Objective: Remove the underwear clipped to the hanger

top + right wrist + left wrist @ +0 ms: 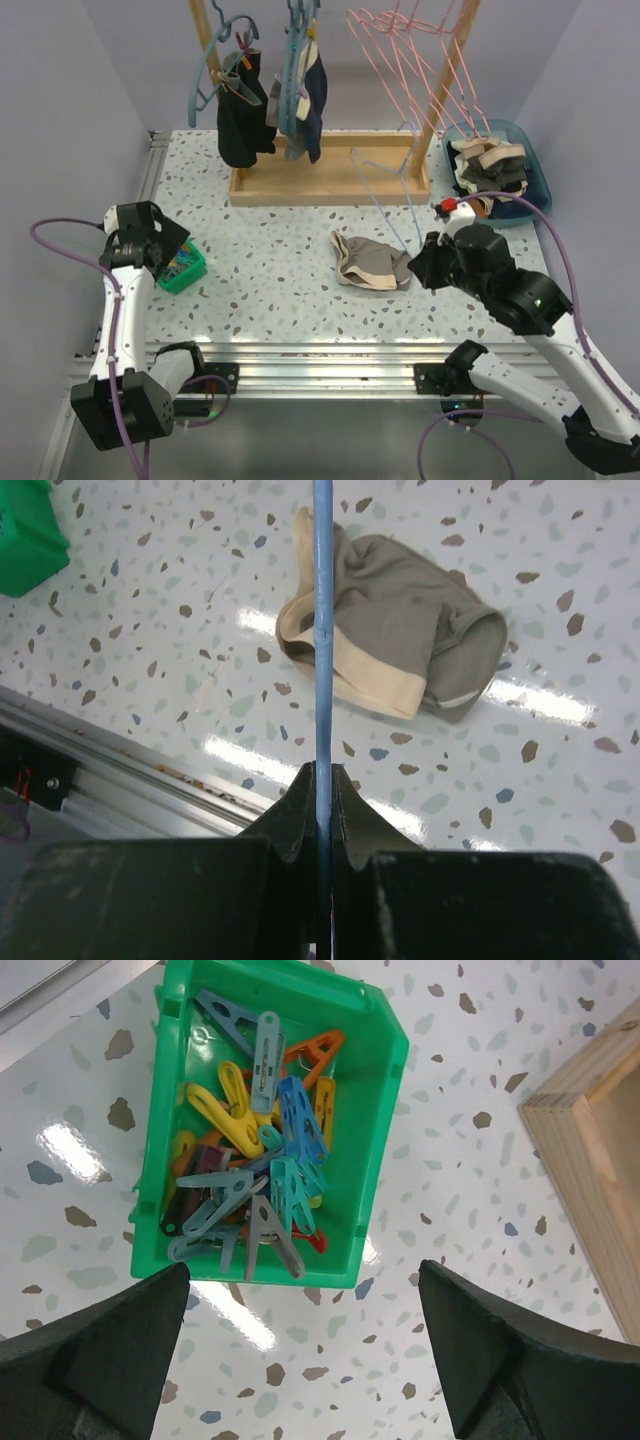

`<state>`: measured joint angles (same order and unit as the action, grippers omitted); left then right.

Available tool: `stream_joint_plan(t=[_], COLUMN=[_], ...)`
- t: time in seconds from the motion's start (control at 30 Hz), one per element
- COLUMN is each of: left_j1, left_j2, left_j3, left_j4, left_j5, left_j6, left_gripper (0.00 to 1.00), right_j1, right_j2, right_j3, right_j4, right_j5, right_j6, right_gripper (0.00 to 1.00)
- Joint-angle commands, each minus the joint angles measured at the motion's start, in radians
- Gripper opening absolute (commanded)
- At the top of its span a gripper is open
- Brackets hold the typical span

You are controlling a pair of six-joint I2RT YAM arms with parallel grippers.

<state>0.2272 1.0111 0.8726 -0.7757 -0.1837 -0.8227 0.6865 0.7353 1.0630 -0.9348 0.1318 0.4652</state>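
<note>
Locate underwear (370,262) loose at mid-counter (280,230), long axis left-right, just left of right fingers (295,815) clamped on blue hanger wire (322,630) pointing over it. Note left fingers (110,1350) spread apart above green clip bin (388,1110), well apart from underwear.

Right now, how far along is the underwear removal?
Done: the grey underwear lies on the table, off the hanger, with no clips visible on it. In hand: the right gripper is shut on the bare blue wire hanger; the left gripper hangs open over the green bin of clothespins. Left: probably setting the hanger down; dark garments hang on the wooden rack.
</note>
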Motion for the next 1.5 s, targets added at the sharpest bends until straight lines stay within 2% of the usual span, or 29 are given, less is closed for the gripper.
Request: stream_joint_plan(t=[0.0, 0.17, 0.2, 0.33, 0.4, 0.53, 0.8, 1.07, 1.33, 1.47], left_j1=[0.008, -0.002, -0.006, -0.008, -0.009, -0.011, -0.014, -0.012, -0.014, -0.012], left_j2=[-0.046, -0.066, -0.068, -0.095, -0.100, -0.109, -0.120, -0.103, -0.080, -0.069], left_j3=[0.055, 0.046, 0.028, -0.027, -0.044, -0.046, -0.034, -0.029, -0.026, -0.037], left_j4=[-0.002, -0.001, 0.009, 0.056, 0.069, 0.065, 0.058, 0.078, 0.096, 0.108], left_j5=[0.047, 0.101, 0.130, 0.206, 0.239, 0.256, 0.274, 0.296, 0.308, 0.320], left_j6=[0.013, 0.008, 0.014, 0.028, 0.036, 0.048, 0.046, 0.043, 0.033, 0.025], left_gripper=[1.00, 1.00, 1.00, 1.00, 1.00, 1.00, 1.00, 1.00, 1.00, 1.00], right_j1=[-0.001, -0.001, -0.004, -0.025, -0.056, -0.107, -0.174, -0.189, -0.189, -0.189], right_j2=[0.084, 0.242, 0.313, 0.502, 0.587, 0.812, 1.019, 1.055, 0.997, 1.001], right_j3=[0.097, 0.238, 0.265, 0.479, 0.566, 0.843, 1.172, 1.195, 1.098, 1.105], right_j4=[0.074, 0.200, 0.214, 0.280, 0.289, 0.257, 0.189, 0.137, 0.071, 0.062], right_j5=[0.081, 0.143, 0.166, 0.172, 0.161, 0.118, 0.065, 0.063, 0.039, 0.026], right_j6=[-0.143, -0.233, -0.252, -0.269, -0.261, -0.250, -0.227, -0.197, -0.178, -0.175], right_gripper=[0.00, 0.00, 0.00, 0.00, 0.00, 0.00, 0.00, 0.00, 0.00, 0.19])
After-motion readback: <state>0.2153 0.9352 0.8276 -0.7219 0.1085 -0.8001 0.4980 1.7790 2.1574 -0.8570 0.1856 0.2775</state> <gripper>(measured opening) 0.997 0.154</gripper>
